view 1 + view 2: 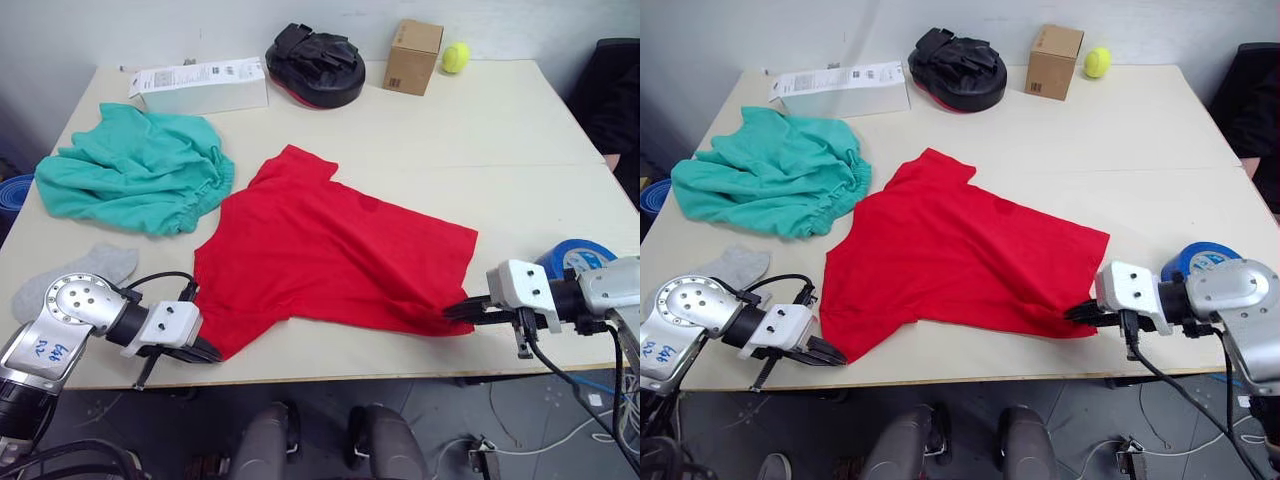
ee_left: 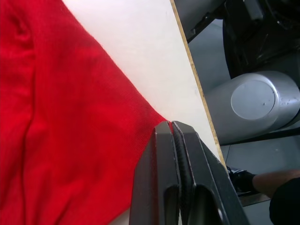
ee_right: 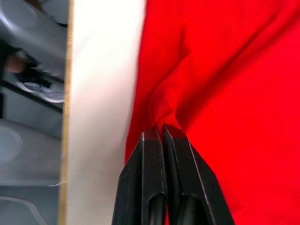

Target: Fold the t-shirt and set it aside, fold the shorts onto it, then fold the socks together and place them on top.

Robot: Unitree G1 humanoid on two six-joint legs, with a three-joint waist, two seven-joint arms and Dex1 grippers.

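Your arms are silver with white wrist blocks, black cables looping off each, and a black two-fingered tool: left tool (image 1: pixel 205 350), right tool (image 1: pixel 458 310).

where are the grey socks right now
The socks lie near the table's front left corner, just in front of the shorts and beside the left gripper.

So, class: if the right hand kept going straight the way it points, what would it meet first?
The right hand points across the table toward the robot's left, already shut on the t-shirt edge. It would likely just push further into that red cloth.
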